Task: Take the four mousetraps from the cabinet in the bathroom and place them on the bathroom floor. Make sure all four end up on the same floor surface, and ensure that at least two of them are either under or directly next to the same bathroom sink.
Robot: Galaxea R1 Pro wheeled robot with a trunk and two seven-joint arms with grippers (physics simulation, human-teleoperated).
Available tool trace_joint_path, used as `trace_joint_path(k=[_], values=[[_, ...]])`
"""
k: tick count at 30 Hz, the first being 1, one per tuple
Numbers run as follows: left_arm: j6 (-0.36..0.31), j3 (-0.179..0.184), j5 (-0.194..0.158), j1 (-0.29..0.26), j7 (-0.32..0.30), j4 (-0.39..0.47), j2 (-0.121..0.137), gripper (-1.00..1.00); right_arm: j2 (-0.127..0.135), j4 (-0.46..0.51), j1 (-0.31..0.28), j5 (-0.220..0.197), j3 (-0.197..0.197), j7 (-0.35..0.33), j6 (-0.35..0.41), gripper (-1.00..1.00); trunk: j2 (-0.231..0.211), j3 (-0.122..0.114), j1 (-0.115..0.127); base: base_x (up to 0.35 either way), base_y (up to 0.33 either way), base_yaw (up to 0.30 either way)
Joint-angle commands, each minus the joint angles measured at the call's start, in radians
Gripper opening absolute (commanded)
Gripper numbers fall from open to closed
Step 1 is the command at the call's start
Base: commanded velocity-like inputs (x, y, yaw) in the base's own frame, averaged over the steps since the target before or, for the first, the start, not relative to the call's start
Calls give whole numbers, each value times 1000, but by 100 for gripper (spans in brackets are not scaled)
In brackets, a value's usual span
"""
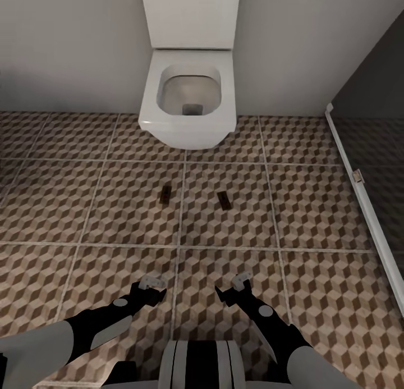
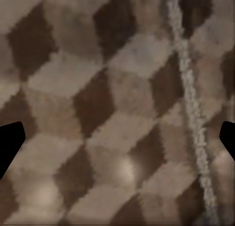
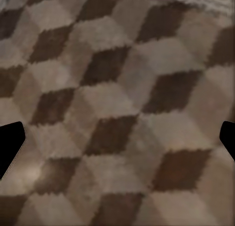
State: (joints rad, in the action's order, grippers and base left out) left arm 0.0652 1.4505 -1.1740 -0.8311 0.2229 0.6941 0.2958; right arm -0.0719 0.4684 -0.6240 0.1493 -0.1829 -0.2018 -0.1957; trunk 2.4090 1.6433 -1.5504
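Bathroom floor [image 1: 314, 209] before the white toilet [image 1: 188, 97] | two mousetraps [image 1: 165, 195] [image 1: 224, 200] lie flat on tiles | we hold left gripper [image 1: 150, 285] and right gripper [image 1: 235, 285] low, angled inward, jaws spread, empty

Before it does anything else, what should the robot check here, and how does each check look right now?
1. Mousetraps on the bathroom floor: two lie flat on the tiles, the left mousetrap and the right mousetrap. Ok.
2. All four on the floor: the other two are not among these. Cannot tell.
3. Two beside the sink: these lie in front of the toilet. Not ok.
4. Left gripper free: jaws apart, nothing between. Ok.
5. Right gripper free: jaws apart, nothing between. Ok.
6. Both arms clear of the traps: apart from them. Ok.
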Motion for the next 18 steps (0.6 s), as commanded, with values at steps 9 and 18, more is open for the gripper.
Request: trace_joint_path(k=[9,18], values=[[7,8,-10,-2,7,2,0,100,0,-1,0,10,2,-1,-4,100,-63,-28,35,0,0,0],[7,8,-10,-2,7,2,0,100,0,-1,0,10,2,-1,-4,100,-126,-56,69,0,0,0]])
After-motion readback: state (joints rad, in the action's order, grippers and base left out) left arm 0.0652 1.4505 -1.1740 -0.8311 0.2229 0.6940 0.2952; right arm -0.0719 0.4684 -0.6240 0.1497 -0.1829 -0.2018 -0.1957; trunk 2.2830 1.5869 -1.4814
